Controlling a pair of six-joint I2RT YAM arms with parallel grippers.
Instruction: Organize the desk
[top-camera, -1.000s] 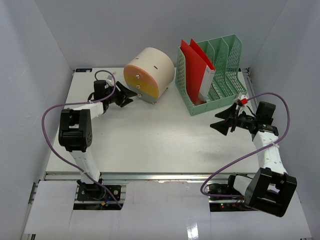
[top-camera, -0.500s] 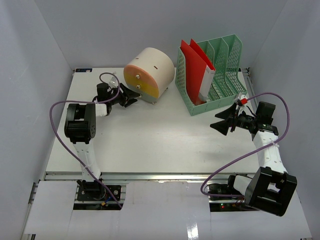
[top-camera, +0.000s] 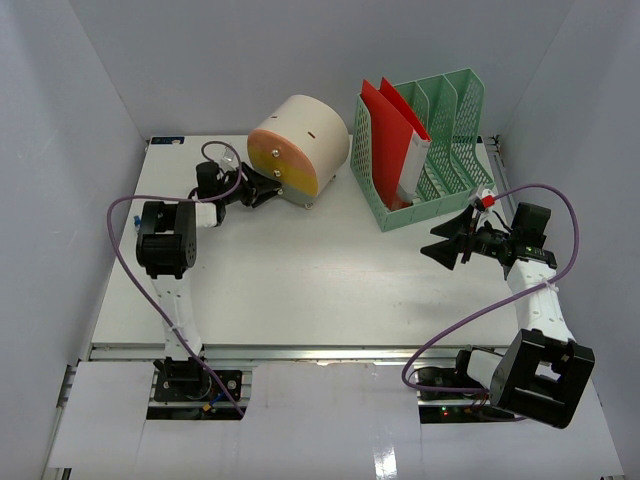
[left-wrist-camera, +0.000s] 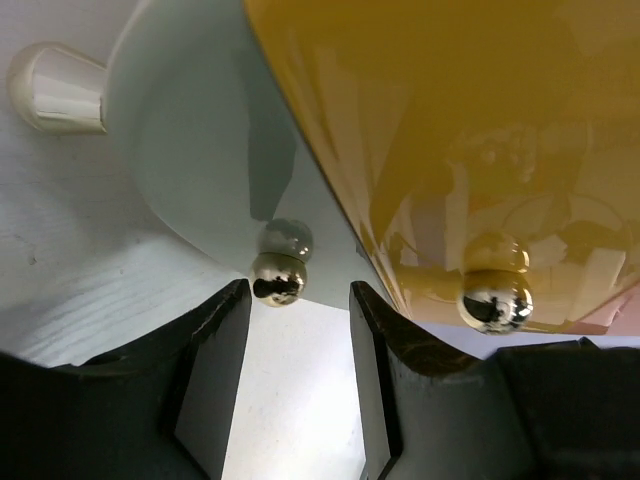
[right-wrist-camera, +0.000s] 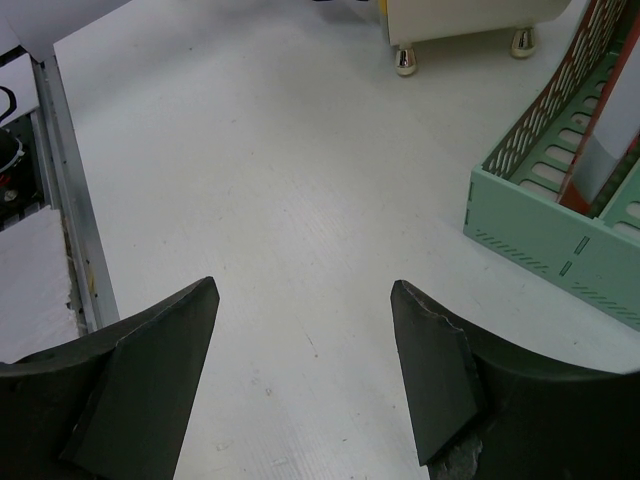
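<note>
The white desk (top-camera: 300, 270) carries a round cream drawer box (top-camera: 300, 145) at the back, its orange and yellow fronts facing the left arm. My left gripper (top-camera: 262, 190) is right up against those fronts. In the left wrist view a small gold knob (left-wrist-camera: 278, 278) on the pale front sits just beyond the tips of my left gripper (left-wrist-camera: 298, 290), whose jaws stand apart around it without touching. A second gold knob (left-wrist-camera: 493, 300) on the yellow drawer (left-wrist-camera: 450, 130) lies to the right. My right gripper (top-camera: 445, 242) (right-wrist-camera: 305, 285) hovers open over bare desk (right-wrist-camera: 250, 180), holding nothing.
A green file rack (top-camera: 425, 150) with red folders (top-camera: 390, 130) stands at the back right, just beyond the right gripper; its corner (right-wrist-camera: 540, 235) shows in the right wrist view. The drawer box's gold feet (right-wrist-camera: 405, 60) rest on the desk. An aluminium rail (top-camera: 330, 352) runs along the front edge.
The left arm has reached further toward the drawer box, bringing its gripper up to the knobs, and its jaws have narrowed a little. The right arm has not moved.
</note>
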